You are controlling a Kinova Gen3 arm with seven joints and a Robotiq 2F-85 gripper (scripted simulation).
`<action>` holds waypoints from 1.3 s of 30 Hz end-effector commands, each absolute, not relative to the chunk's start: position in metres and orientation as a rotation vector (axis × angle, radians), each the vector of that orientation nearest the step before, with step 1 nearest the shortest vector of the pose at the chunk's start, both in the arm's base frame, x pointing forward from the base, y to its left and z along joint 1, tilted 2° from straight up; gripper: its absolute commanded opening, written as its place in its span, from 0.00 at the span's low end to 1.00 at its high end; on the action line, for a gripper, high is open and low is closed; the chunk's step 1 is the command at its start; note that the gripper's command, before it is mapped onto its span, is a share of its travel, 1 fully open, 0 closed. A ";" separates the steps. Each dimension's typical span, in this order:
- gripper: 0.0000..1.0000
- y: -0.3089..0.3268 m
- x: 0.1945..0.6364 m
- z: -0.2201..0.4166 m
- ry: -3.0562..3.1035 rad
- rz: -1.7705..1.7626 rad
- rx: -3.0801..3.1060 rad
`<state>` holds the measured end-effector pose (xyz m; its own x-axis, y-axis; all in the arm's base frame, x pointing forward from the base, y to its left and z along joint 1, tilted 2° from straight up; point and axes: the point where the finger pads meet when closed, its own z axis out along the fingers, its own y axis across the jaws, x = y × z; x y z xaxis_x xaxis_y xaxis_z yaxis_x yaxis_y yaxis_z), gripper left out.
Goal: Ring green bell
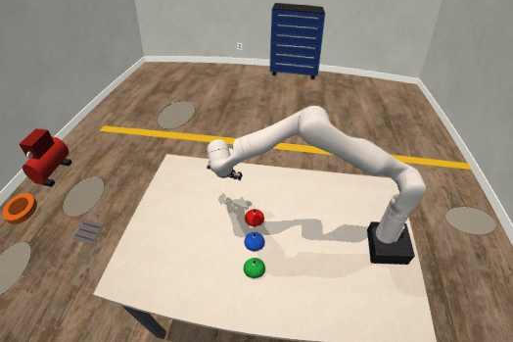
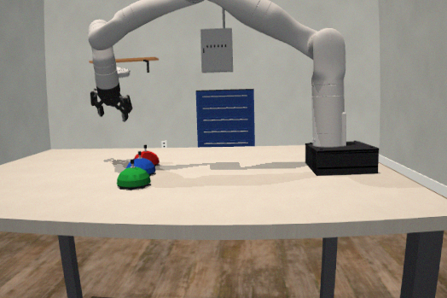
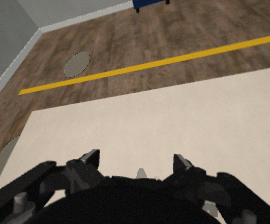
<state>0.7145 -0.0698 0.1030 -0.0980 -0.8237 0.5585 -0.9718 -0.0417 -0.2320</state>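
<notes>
While the claw [image 2: 112, 109] hangs high above the tabletop [image 1: 162, 230] with its fingers spread wide and nothing between them, three bells sit in a short row below — red [image 1: 254, 217], blue [image 1: 254, 241] and the green bell [image 1: 255, 268]. The green one lies at the row's near end in the exterior view, farthest from the claw. Across the tabletop, the arm's black base [image 2: 367, 162] stands well apart from them.
</notes>
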 end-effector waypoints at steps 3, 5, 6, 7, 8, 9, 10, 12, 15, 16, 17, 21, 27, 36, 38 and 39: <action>1.00 -0.016 0.692 0.093 -2.000 0.735 2.026; 1.00 0.030 0.669 0.085 -2.007 0.626 2.113; 1.00 0.055 0.655 0.082 -2.006 0.562 2.162; 1.00 0.076 0.642 0.079 -2.001 0.495 2.212; 1.00 0.098 0.627 0.077 -1.993 0.427 2.262; 1.00 0.120 0.610 0.076 -1.980 0.360 2.309; 1.00 0.142 0.593 0.076 -1.965 0.297 2.352; 1.00 0.163 0.576 0.076 -1.948 0.238 2.390; 1.00 0.217 0.526 0.087 -1.915 0.144 2.450; 1.00 0.228 0.512 0.089 -1.900 0.109 2.471; 1.00 0.237 0.502 0.090 -1.889 0.084 2.486; 1.00 0.247 0.490 0.092 -1.874 0.052 2.504; 0.00 0.247 0.490 0.092 -1.874 0.052 2.504; 0.00 0.247 0.490 0.092 -1.874 0.052 2.504; 0.00 0.247 0.490 0.092 -1.874 0.052 2.504; 0.00 0.247 0.490 0.092 -1.874 0.052 2.504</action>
